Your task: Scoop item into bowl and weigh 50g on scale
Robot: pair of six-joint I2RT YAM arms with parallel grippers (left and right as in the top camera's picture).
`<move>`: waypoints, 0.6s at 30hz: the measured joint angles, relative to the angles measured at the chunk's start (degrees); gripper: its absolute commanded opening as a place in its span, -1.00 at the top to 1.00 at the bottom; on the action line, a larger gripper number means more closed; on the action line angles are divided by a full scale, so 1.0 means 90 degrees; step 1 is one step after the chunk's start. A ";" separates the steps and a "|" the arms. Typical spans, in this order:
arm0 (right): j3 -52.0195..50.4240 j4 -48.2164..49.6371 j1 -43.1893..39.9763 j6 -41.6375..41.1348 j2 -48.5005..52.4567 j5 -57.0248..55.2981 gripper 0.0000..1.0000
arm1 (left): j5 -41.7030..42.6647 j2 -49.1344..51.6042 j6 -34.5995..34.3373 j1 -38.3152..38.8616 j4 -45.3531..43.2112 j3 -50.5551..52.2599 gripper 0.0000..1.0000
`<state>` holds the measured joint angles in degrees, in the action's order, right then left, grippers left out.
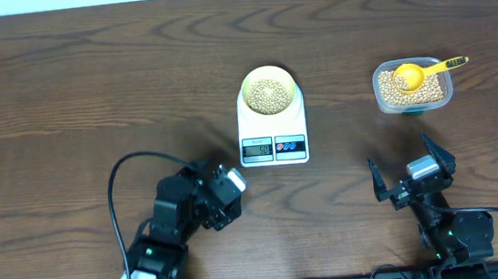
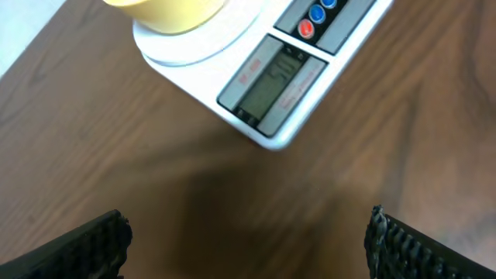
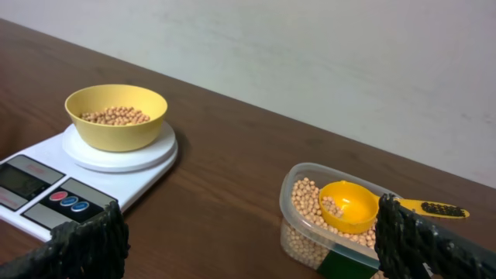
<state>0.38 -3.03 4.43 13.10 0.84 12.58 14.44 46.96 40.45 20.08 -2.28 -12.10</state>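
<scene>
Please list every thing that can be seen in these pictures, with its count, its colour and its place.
table: one, dark brown wood, under everything
scale: one, white, middle of the table
bowl: one, pale yellow, standing on the scale
beans: many, tan, some in the bowl, more in the tub
tub: one, clear plastic, to the right of the scale
scoop: one, yellow, lying in the tub on the beans, a few beans inside it
cables: two, black, one looping beside each arm
left gripper: one, black, open and empty, facing the scale's display
right gripper: one, black, open and empty, near the tub
</scene>
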 measured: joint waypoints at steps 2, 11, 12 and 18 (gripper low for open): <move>0.0000 0.0002 0.0000 0.0000 0.0000 0.0000 -0.99 | 0.0000 -0.0376 -0.0046 0.0000 -0.0029 0.0202 -0.96; 0.0000 0.0002 0.0000 0.0000 0.0000 -0.0002 -0.99 | -0.0017 -0.2603 -0.0236 0.0000 0.0236 0.1256 -0.96; 0.0000 -0.0002 0.0000 0.0000 -0.0012 -0.0005 -0.98 | -0.0027 -0.2793 -0.0287 -0.0002 0.0267 0.1251 -0.96; 0.0000 0.0002 0.0000 0.0000 -0.0012 -0.0007 -0.98 | -0.0265 -0.3983 -0.1139 -0.0109 0.0340 0.1231 -0.96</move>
<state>0.38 -3.01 4.43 13.10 0.73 12.51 12.05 11.11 30.20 19.09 0.78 -1.02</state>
